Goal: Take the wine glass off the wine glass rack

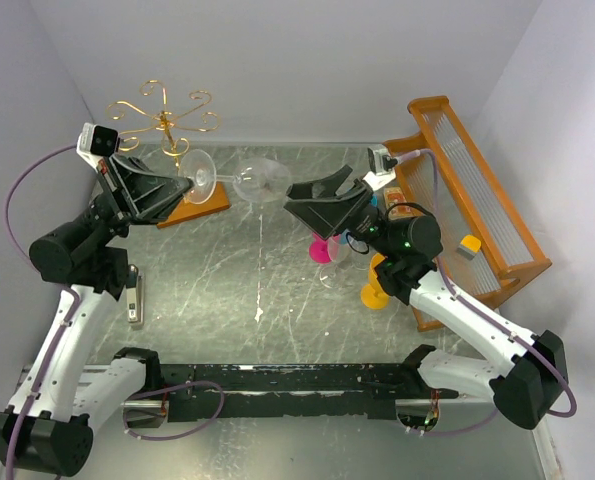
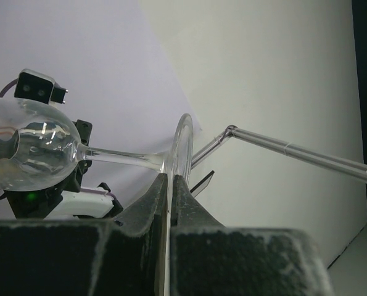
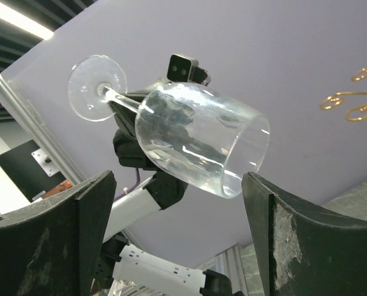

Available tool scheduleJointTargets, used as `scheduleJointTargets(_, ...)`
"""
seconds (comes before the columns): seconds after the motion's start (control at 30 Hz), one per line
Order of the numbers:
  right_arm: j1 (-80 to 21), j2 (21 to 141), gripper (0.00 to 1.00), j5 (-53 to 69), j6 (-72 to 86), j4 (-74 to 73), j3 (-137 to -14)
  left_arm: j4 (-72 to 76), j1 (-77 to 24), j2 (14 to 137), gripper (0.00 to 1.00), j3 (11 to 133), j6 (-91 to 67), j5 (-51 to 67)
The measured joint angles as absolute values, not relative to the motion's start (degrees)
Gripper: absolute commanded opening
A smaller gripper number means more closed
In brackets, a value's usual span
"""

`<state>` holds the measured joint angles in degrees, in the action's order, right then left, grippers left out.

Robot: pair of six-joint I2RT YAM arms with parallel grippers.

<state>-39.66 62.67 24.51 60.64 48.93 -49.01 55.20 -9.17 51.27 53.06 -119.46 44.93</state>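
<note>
Hanging level between the arms in the top view, the wine glass (image 1: 262,182) is off the wine glass rack (image 1: 167,112). Left wrist: the left gripper (image 2: 171,180) pinches its foot. Right wrist: the right gripper (image 3: 178,179) stands spread around the bowl; a hard squeeze could crack it.

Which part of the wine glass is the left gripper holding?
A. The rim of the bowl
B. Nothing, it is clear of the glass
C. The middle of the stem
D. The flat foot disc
D: in the left wrist view the left gripper is shut on the edge of the foot disc of the wine glass, while the stem and bowl stick out sideways, clear of the fingers.
</note>
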Motion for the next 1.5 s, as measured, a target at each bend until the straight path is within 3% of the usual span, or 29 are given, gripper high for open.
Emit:
scheduleJointTargets(0.37,-39.62,66.54,0.56,27.46,63.13,59.18,-49.06,64.03,-9.72,51.07,0.07,48.56,-120.38,43.57)
scheduleJointTargets(0.77,-39.11,74.87,0.17,32.32,70.78,75.31,-49.95,72.07,-9.91,49.67,0.08,42.33,-121.73,38.7)
scheduleJointTargets(0.87,-39.11,75.02,0.0,33.95,72.36,78.46,-50.48,72.03,-9.91,48.69,0.22,41.45,-121.75,37.56)
scheduleJointTargets(1.03,-39.97,72.69,0.0,36.99,73.41,81.65,-51.75,68.34,-9.87,47.05,0.64,39.83,-121.38,36.93)
scheduleJointTargets(1.17,-39.62,71.11,0.0,37.08,72.1,79.46,-51.7,62.35,-9.91,44.14,0.8,38.11,-120.9,38.22)
scheduleJointTargets(1.23,-39.29,70.39,0.0,37.06,71.66,78.22,-51.24,58.52,-9.91,41.91,0.97,37.36,-120.57,39.09)
scheduleJointTargets(1.27,-38.87,69.78,0.0,37.08,71.5,77.6,-50.63,56.38,-9.91,40.8,1.0,37.17,-119.92,39.48)
scheduleJointTargets(1.5,-33.98,62.92,0.0,36.45,68.71,70.83,-45.54,32.12,-9.96,31.99,0.99,36.84,-106.04,40.69)
